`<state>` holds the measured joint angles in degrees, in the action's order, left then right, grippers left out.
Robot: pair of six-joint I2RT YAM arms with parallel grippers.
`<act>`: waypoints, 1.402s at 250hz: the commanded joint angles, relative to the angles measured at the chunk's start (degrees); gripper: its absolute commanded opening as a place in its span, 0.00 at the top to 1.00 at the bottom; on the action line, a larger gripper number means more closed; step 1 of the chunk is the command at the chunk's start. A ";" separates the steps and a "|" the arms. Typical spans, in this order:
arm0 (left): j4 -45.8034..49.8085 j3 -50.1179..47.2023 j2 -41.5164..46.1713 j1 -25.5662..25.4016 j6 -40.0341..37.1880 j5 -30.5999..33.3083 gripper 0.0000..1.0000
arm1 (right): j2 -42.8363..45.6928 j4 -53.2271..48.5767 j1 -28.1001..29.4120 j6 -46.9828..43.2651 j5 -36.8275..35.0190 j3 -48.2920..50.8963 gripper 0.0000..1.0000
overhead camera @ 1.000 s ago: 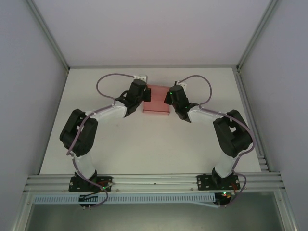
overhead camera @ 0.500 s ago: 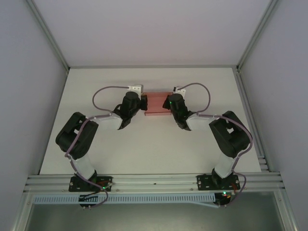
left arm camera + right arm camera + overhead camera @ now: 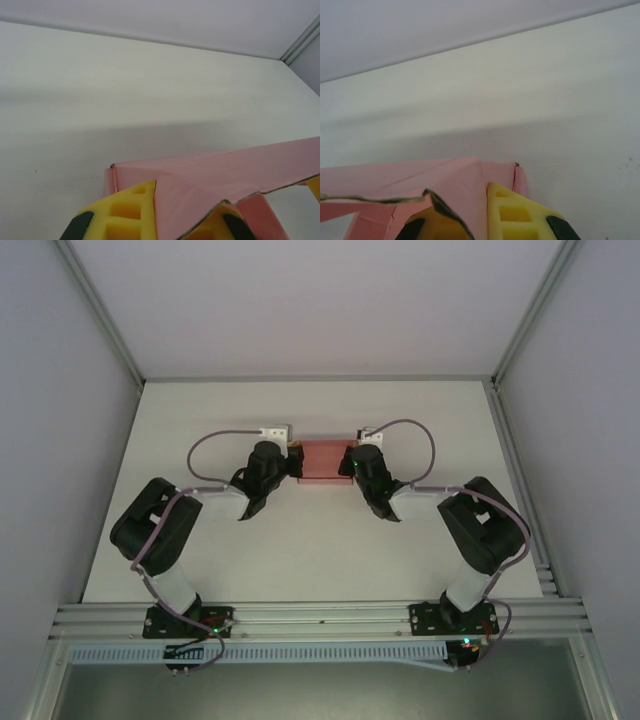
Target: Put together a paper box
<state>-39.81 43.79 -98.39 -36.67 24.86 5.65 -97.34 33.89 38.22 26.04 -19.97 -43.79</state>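
White tabletop [image 3: 300,550], toward its far edge: your left fingers [image 3: 127,210] and right fingers [image 3: 512,215] each clamp one end of the pink paper box [image 3: 325,458].

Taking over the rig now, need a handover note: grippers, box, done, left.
Left gripper: jaws shut on the box's left end.
Right gripper: jaws shut on its right end.
Box: held between the two grippers at the far middle of the table; cannot tell if it touches the table.
Done: card is partly folded, with creases and raised panels showing.
Left: finish the folds and tuck the flaps; cannot tell whether the ends are closed.
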 commanded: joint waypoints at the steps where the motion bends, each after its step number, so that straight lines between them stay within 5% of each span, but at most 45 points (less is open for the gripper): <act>1: 4.25 -3.69 0.22 -1.93 -1.30 -6.35 0.96 | 1.10 -3.16 2.21 -1.65 4.69 3.36 1.00; 130: 8.59 -9.30 6.84 -3.57 -1.00 -2.98 0.73 | 2.20 -3.30 5.91 -3.06 -1.89 10.08 0.98; 178: 15.38 -9.94 12.01 -3.89 -0.35 1.53 0.29 | 2.01 -2.05 6.43 -4.38 -2.68 12.11 0.99; 230: 24.73 -10.48 20.04 -4.20 1.38 2.67 0.01 | 1.80 -3.76 7.58 -5.39 -5.03 12.96 1.00; 308: 39.63 -7.14 31.66 -4.74 5.87 3.74 0.00 | -0.60 -4.43 9.42 -5.12 -7.05 14.59 1.00; 351: 46.55 -0.06 28.28 -2.10 13.21 2.21 0.00 | -1.01 -4.36 10.25 -6.26 -8.93 15.39 1.00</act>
<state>-0.40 38.20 -67.83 -40.58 31.57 7.73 -95.77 39.22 47.77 20.95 -28.14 -31.00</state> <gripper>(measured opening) 0.996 0.051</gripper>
